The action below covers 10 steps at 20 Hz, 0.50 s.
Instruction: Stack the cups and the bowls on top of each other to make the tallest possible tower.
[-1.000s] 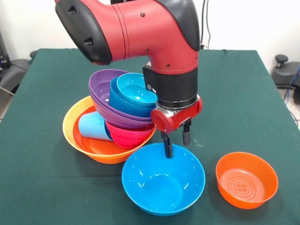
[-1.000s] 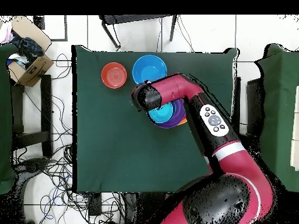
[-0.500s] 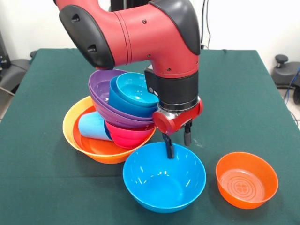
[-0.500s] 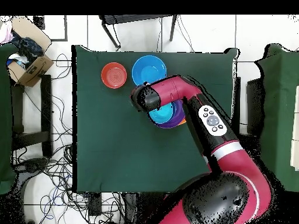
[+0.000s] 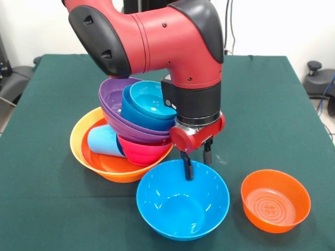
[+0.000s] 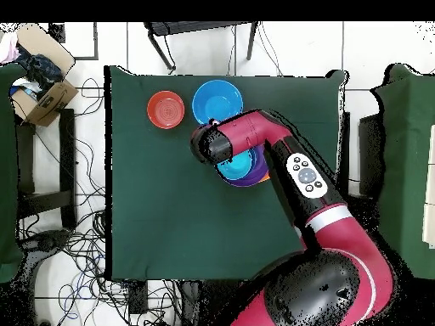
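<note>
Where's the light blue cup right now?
In the front view, the light blue cup lies on its side inside the big orange bowl, left of the magenta bowl under the purple ones.

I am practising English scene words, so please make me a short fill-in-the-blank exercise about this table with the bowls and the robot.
1. The gripper has one finger inside the rim of the big ____ bowl.
2. The light blue cup lies on its side in the large ____ bowl.
3. The small orange bowl stands alone on the ____ tablecloth.

Missing words: blue; orange; green
</note>
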Motion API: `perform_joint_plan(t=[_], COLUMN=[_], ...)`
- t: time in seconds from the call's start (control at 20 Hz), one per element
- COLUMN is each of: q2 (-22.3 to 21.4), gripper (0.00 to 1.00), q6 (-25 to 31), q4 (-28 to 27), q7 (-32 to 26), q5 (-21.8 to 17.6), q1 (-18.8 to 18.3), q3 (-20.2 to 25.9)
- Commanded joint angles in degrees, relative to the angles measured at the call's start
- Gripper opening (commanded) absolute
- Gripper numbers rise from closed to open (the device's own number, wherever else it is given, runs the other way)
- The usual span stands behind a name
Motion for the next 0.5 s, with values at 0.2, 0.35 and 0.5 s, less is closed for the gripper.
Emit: perform_joint_plan(t=[0.2,0.35,0.5], q2=[2.00,2.13,2.16], gripper=[1.00,1.00,1.00], q6=[-3.49,-4.38,-5.27], q4=[-1.68,-1.89,-2.25], q7=[-11.69,-11.28,-10.44], q5=[-7.04,-7.43,-8.10], q1=[1.60,1.53,1.63], q3=[-3.82,-3.95,-4.35])
